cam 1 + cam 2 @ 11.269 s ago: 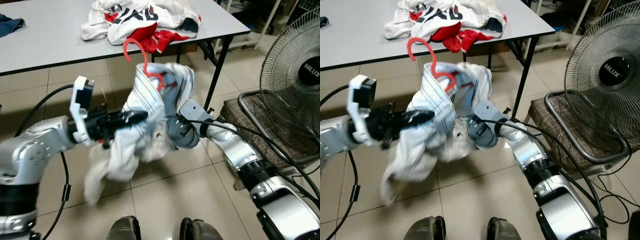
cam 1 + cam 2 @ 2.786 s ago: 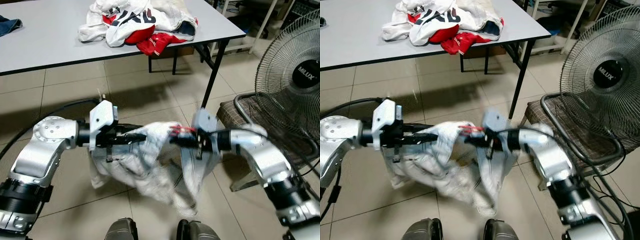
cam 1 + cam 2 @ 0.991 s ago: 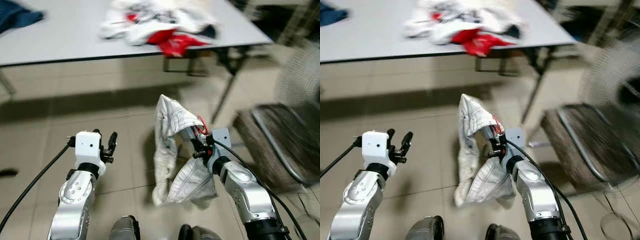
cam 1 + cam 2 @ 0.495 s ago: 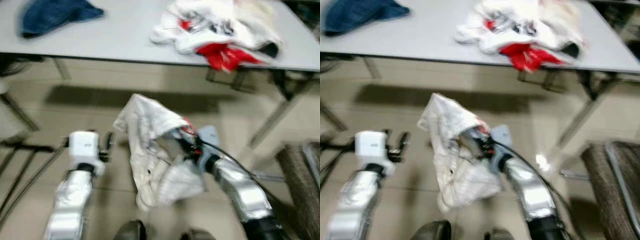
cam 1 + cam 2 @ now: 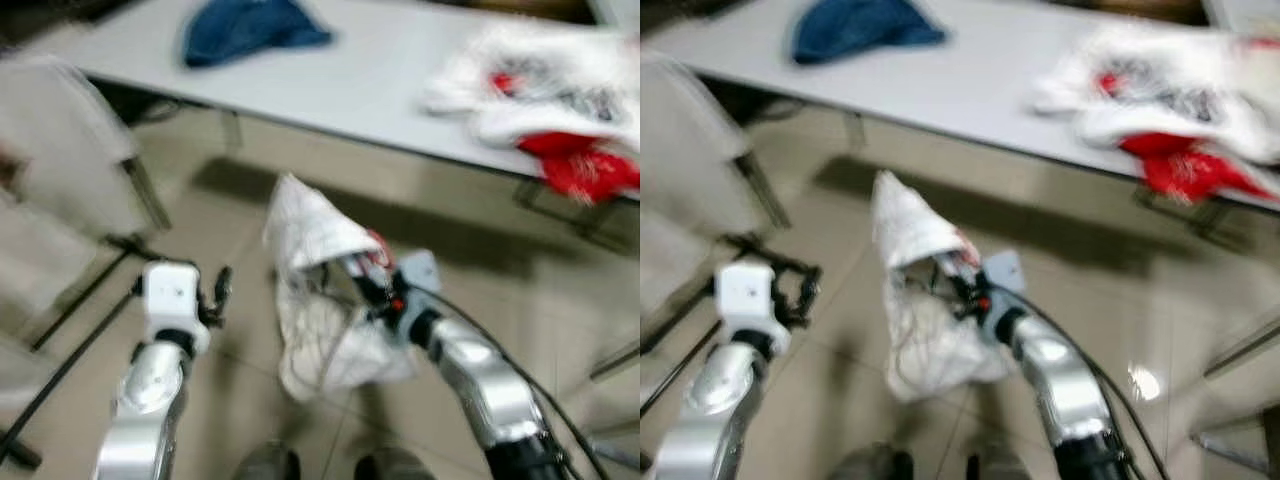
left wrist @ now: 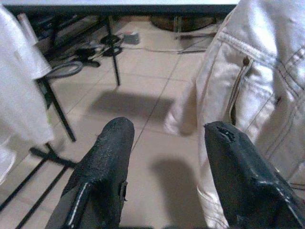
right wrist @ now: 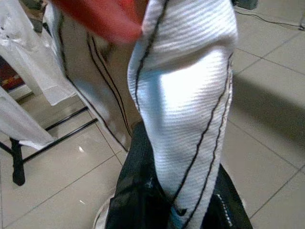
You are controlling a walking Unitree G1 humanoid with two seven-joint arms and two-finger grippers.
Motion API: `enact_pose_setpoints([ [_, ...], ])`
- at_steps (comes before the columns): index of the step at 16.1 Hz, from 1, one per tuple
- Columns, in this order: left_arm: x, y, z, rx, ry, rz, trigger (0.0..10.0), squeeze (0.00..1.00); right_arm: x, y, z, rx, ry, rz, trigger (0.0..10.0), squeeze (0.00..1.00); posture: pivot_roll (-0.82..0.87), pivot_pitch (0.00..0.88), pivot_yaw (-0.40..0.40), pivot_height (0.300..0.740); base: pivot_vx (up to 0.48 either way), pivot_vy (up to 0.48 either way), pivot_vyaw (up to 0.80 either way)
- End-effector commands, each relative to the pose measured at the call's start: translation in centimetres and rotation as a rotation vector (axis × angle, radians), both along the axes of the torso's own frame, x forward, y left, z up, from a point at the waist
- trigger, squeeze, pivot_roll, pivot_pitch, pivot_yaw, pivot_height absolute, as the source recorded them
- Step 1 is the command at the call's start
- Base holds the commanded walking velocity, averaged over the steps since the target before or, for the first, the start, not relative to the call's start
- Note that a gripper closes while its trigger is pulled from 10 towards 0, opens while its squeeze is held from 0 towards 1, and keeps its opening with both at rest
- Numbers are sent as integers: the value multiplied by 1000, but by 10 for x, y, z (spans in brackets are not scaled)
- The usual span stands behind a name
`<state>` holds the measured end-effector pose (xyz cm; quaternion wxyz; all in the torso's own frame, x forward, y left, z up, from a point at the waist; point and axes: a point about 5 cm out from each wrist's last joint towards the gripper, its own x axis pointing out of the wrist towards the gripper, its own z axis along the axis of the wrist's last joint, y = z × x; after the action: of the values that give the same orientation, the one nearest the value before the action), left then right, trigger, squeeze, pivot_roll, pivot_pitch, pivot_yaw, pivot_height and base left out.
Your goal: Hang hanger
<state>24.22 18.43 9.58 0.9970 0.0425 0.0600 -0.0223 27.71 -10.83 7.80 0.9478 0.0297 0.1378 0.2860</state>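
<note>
We see a grey table [image 5: 340, 85] with a blue cloth [image 5: 250, 28] at one end and a white-and-red clothes heap [image 5: 545, 95] at the other. Beige floor tiles [image 6: 143, 105] lie below. White garments [image 5: 60, 150] hang on a black rack [image 6: 57, 114] to our left.

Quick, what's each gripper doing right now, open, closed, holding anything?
Left gripper: open, empty, beside the white garment.
Right gripper: shut on the garment and its red hanger.

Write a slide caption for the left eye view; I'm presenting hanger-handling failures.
Right gripper carries a white garment on a red hanger beside the table; left gripper open, empty.
</note>
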Motion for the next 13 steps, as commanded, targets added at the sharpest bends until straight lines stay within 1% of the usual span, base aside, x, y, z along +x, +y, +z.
enact_pose_setpoints([
  [1,0,5,2,19,0,3,10000,16,1,5,12,39,-54,22,10000,0,-23,151,10,740,319,0,700],
  [5,0,5,2,19,-3,3,10000,20,1,4,11,47,-55,-6,10000,0,-24,145,12,740,326,0,684],
  [8,2,6,3,18,-9,17,10000,24,-2,9,10,36,-49,37,10000,0,-22,139,15,740,356,0,0],
  [9,2,6,3,19,-8,18,10000,24,-2,10,10,43,-49,34,10000,0,-20,135,21,740,368,0,0],
  [10,2,5,2,21,-6,15,10000,20,0,8,8,34,-51,1,10000,0,-19,129,27,740,371,0,0],
  [11,3,4,3,20,-9,8,10000,20,0,8,9,27,-60,-3,10000,0,-21,127,30,740,386,0,0],
  [13,6,2,4,17,-13,-1,10000,27,0,9,11,23,-79,23,10000,0,-26,122,36,740,399,0,597],
])
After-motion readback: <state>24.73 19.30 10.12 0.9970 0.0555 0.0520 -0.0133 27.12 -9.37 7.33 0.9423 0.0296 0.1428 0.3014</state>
